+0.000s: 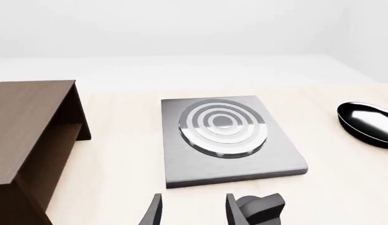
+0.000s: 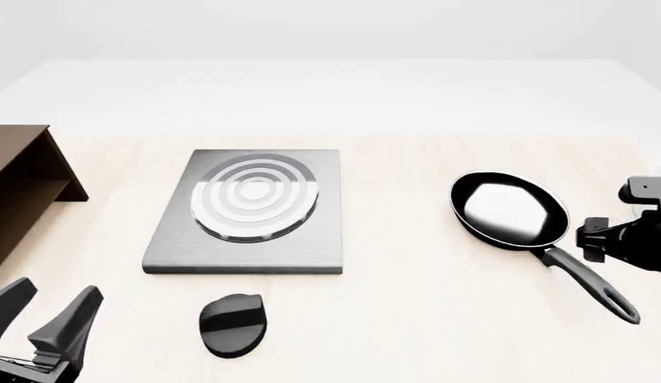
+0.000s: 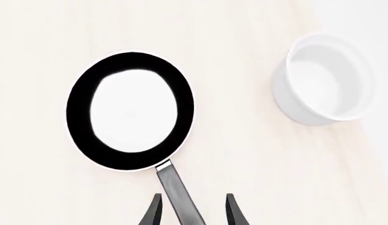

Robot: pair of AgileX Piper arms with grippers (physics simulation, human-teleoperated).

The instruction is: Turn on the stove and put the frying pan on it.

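Front view: nothing is judged done yet. The left claw (image 2: 49,315) is held open near the untouched knob (image 2: 232,323); the stove (image 2: 248,211) is bare; the pan (image 2: 508,211) lies on the counter (image 2: 405,311), its handle (image 3: 178,194) not yet straddled by the open right claw (image 3: 192,211).

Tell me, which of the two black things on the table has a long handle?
The frying pan, right of the stove. The other black piece, the oval knob, has only a ridge.

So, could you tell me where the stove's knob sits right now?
In the front view, the knob lies on the table just in front of the stove, right of the left hand.
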